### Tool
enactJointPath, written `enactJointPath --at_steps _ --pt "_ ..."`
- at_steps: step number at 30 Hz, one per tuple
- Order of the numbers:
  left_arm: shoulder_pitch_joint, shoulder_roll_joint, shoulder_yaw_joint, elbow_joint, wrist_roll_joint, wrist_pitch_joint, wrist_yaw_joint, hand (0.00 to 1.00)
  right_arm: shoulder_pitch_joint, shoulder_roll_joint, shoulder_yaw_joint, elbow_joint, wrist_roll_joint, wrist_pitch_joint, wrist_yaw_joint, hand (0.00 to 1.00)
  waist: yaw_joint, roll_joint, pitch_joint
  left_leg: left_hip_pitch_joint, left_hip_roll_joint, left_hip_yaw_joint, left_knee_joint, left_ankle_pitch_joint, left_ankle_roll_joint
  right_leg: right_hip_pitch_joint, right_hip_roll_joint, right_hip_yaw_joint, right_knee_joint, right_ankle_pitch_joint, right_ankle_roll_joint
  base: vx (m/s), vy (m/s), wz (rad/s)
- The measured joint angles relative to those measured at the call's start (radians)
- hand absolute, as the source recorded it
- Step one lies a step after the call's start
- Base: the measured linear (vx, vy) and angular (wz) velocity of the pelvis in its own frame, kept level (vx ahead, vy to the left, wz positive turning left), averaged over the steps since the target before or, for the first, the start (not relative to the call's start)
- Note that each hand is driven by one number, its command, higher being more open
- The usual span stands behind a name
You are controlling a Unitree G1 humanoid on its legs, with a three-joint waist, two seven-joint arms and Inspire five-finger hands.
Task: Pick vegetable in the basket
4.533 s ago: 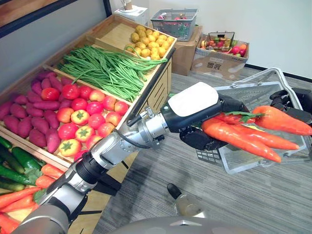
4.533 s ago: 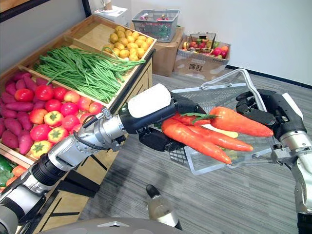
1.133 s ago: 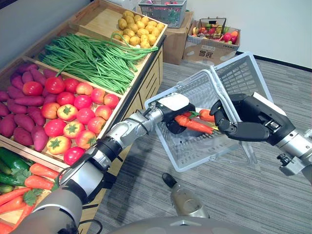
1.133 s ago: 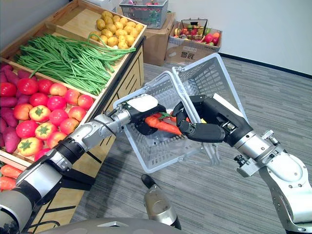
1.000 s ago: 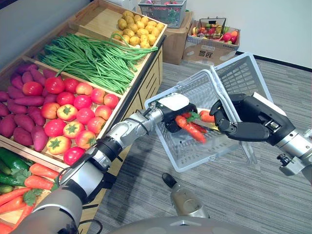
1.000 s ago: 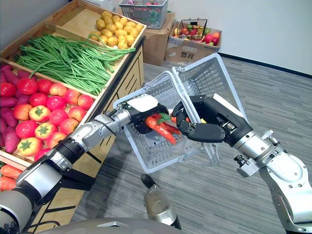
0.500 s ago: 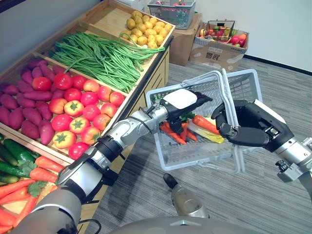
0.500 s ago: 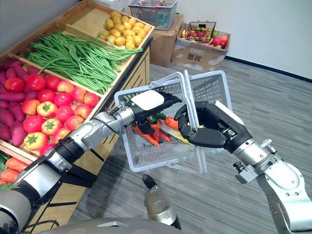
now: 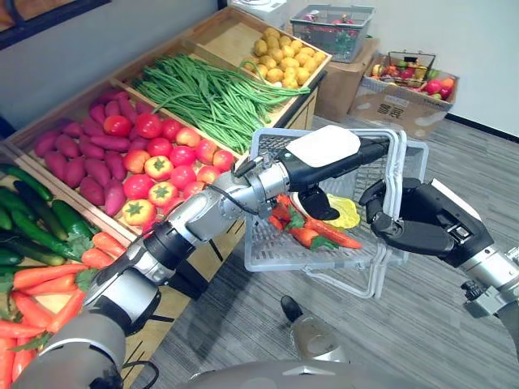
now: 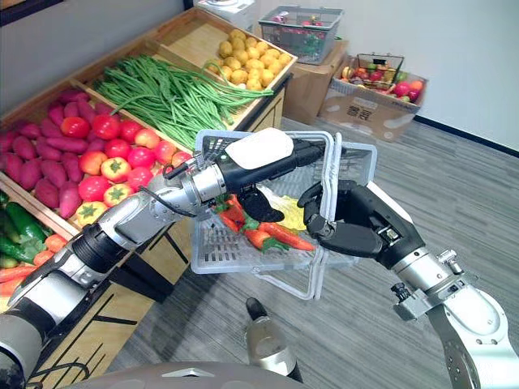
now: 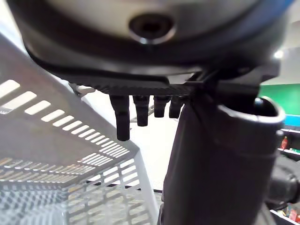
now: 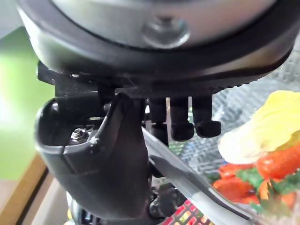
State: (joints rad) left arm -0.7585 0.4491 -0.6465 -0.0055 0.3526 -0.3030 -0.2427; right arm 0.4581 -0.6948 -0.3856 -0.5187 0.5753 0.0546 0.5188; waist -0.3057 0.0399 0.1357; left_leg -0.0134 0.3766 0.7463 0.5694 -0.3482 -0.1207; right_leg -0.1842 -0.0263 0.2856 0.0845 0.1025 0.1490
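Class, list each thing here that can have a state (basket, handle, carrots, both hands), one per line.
basket: held in the air, upright
handle: raised, gripped by the right hand
carrots: lying loose in the basket
left hand: open over the basket, holding nothing
right hand: shut on the handle

Both eye views look down from the head, slightly apart, and share the basket (image 9: pixel 274 255), left hand (image 9: pixel 324 148), right hand (image 9: pixel 423 225) and stand (image 9: pixel 223 28). The left wrist view looks along its fingers (image 11: pixel 123 123), very near the basket's mesh wall. The right wrist view looks past its fingers (image 12: pixel 180 119) at the handle (image 12: pixel 197 185) and into the basket.
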Motion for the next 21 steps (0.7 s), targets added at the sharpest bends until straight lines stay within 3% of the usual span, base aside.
enactJointPath --at_steps 4,10,13,16,21 --pt "0.0 0.094 -0.003 -0.074 -0.089 0.001 -0.028 1.0 0.004 0.0 0.0 0.0 0.0 0.0 0.006 0.0 0.012 0.002 -0.006 -0.011 -0.014 -0.033 -0.013 0.014 0.006 0.01 -0.014 -0.027 -0.001 0.0 -0.001 0.01 0.013 0.24" --pt "-0.034 0.322 -0.059 -0.167 -0.33 0.003 -0.103 1.0 0.034 -0.01 0.0 0.0 0.004 -0.002 0.018 0.0 0.053 0.0 -0.036 -0.011 -0.033 -0.071 -0.038 0.036 0.006 0.031 -0.026 -0.065 0.0 -0.008 -0.009 0.0 0.02 0.2" --pt "-0.066 0.463 -0.09 -0.217 -0.475 0.008 -0.168 1.0 0.046 -0.043 0.004 0.0 0.03 -0.003 0.03 0.0 0.056 0.001 -0.043 -0.011 -0.042 -0.086 -0.056 0.047 0.008 0.038 -0.037 -0.082 0.0 -0.01 -0.012 0.01 0.022 0.18" --pt "-0.066 0.606 -0.113 -0.28 -0.686 0.06 -0.265 1.0 0.051 -0.131 0.018 0.004 0.033 -0.003 0.05 0.0 0.058 0.002 -0.045 -0.005 -0.053 -0.093 -0.069 0.054 0.009 0.047 -0.043 -0.09 -0.001 -0.014 -0.016 0.0 0.047 0.09" --pt "-0.066 0.712 -0.118 -0.371 -0.952 0.089 -0.349 1.0 0.052 -0.213 0.089 0.063 0.034 0.002 0.06 0.0 0.06 -0.011 -0.069 -0.002 -0.075 -0.104 -0.11 0.077 0.009 0.049 -0.057 -0.108 -0.003 -0.014 -0.016 0.02 0.037 0.1"
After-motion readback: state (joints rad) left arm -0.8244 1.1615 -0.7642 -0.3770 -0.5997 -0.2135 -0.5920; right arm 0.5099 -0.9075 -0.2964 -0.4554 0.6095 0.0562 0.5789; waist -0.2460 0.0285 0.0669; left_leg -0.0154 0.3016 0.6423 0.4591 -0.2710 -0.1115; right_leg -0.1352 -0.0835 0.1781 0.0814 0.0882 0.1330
